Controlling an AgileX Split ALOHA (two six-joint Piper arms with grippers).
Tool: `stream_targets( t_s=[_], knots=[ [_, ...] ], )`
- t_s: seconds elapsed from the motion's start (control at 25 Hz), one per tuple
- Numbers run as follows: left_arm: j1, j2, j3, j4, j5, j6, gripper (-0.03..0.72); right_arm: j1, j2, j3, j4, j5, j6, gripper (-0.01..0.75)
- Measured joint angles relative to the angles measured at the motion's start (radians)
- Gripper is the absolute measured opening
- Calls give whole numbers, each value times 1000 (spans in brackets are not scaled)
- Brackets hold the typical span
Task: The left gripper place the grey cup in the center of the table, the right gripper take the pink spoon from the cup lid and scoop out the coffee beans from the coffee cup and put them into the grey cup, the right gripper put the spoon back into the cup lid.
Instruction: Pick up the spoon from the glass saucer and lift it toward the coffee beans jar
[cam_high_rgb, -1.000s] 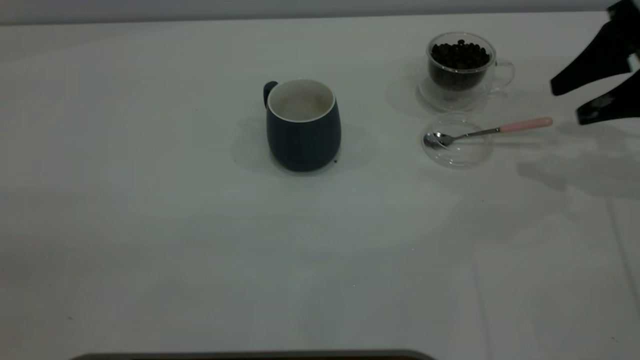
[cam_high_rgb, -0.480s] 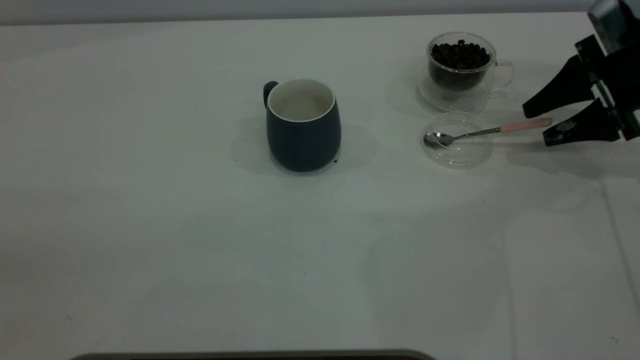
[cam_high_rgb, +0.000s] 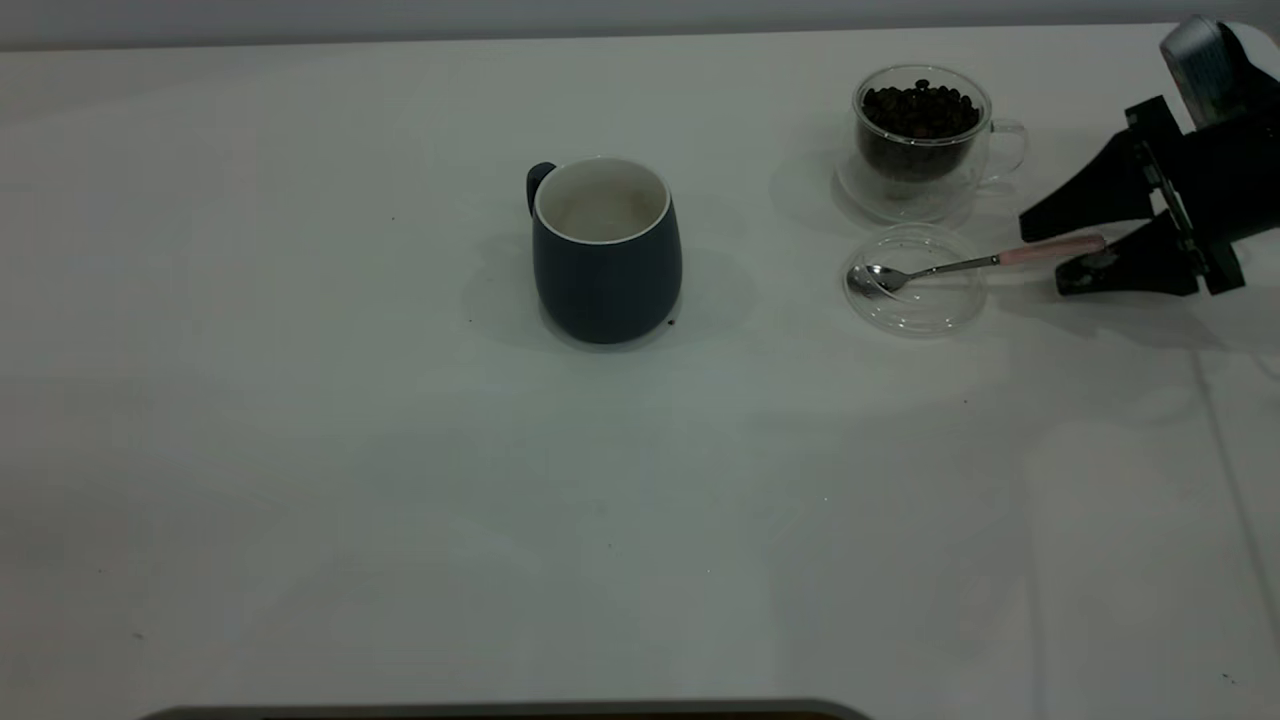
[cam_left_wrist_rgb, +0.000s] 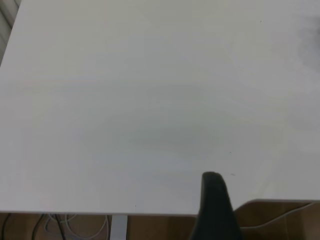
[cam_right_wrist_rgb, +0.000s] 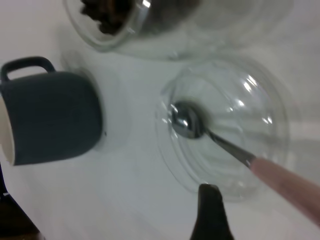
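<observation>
Right tool (cam_high_rgb: 1048, 248) low at the worktop's (cam_high_rgb: 400, 450) right edge, jaws apart around the pink spoon's (cam_high_rgb: 1040, 249) handle, spoon bowl in cup lid (cam_high_rgb: 915, 300), grey cup (cam_high_rgb: 607, 262) at centre

Legible text, labels, brands, numbers, signs: none are showing in any view. The grey cup (cam_high_rgb: 607, 250), the coffee cup (cam_high_rgb: 921, 130), the cup lid (cam_high_rgb: 915, 300) and the pink spoon (cam_high_rgb: 975, 263) are all presenting plain, unmarked surfaces. The table (cam_high_rgb: 400, 480) is bearing only a few tiny dark specks, no print.
</observation>
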Motion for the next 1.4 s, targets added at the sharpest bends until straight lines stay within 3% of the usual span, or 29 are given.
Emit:
stream_targets(
  t_s=[0.68, 0.84, 1.12, 1.4],
  knots=[
    [0, 0, 0, 0, 0, 2, 586, 18, 1, -1, 25, 38, -22, 569],
    [0, 0, 0, 0, 0, 2, 586, 18, 1, -1, 25, 38, -22, 455],
    [0, 0, 0, 0, 0, 2, 586, 18, 1, -1, 19, 53, -22, 107],
    [0, 0, 0, 0, 0, 2, 586, 3, -47, -2, -121, 104, 29, 98]
  ],
)
